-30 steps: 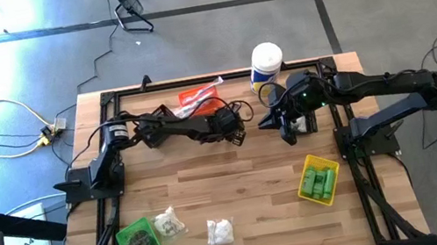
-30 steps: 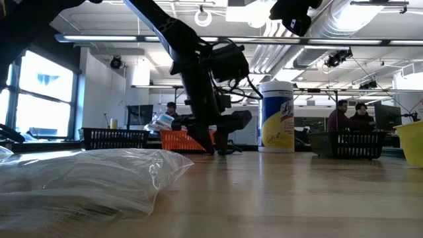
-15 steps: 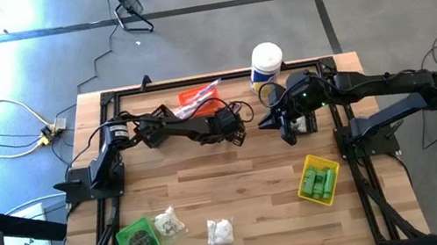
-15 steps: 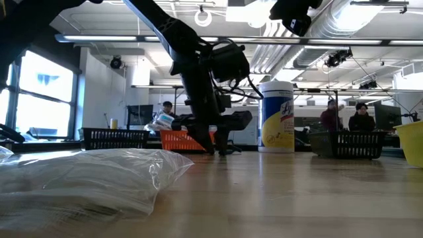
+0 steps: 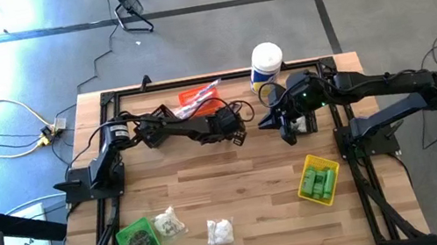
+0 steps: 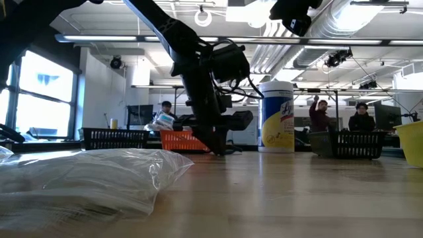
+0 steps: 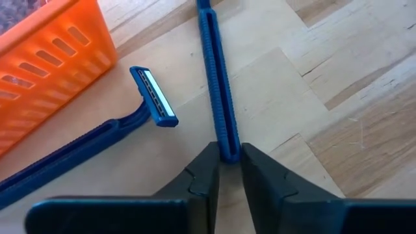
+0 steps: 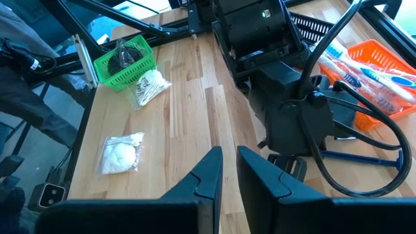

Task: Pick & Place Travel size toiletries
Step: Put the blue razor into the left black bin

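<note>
Left wrist view shows the left gripper (image 7: pixel 229 172) now closing on the near end of a blue razor handle (image 7: pixel 218 84), its fingers having drawn in from a wider stance a second ago, so the pick looks nearly made and a lift should follow. A second razor (image 7: pixel 97 146) lies just beside it against the orange bin (image 7: pixel 45 58) (far side of the table). The right gripper (image 8: pixel 227 172) hangs nearly closed, right of centre.
</note>
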Tool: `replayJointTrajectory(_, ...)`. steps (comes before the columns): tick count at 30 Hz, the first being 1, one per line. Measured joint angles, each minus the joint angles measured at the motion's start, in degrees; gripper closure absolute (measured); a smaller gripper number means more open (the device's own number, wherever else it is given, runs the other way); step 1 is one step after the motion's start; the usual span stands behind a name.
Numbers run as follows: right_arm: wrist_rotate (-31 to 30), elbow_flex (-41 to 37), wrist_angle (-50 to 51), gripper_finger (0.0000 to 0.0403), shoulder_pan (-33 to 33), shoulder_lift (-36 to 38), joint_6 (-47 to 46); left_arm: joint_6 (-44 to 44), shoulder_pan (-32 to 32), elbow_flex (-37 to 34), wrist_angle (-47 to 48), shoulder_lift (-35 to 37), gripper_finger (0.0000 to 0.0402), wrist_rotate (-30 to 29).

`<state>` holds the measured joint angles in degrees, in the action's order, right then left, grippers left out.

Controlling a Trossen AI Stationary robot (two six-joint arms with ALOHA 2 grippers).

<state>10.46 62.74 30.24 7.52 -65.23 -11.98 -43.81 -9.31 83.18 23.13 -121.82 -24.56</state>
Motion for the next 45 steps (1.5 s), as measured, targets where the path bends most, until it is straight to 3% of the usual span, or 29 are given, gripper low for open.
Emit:
replayJointTrajectory(23, 0.1, 0.0, 0.0, 0.0365, 0.0, 0.0, -0.3, 0.0, 0.6, 0.0, 2.7, 0.8, 0.0360, 5.2)
replayJointTrajectory(30, 0.2, 0.0, 0.0, 0.0365, 0.0, 0.0, -0.3, -0.2, 1.9, -0.4, 7.6, 3.5, 0.0360, 7.8)
replayJointTrajectory(45, 0.2, 0.0, 0.0, 0.0365, 0.0, 0.0, 0.2, -2.6, 5.4, -0.3, 18.9, 13.9, 0.0360, 7.5)
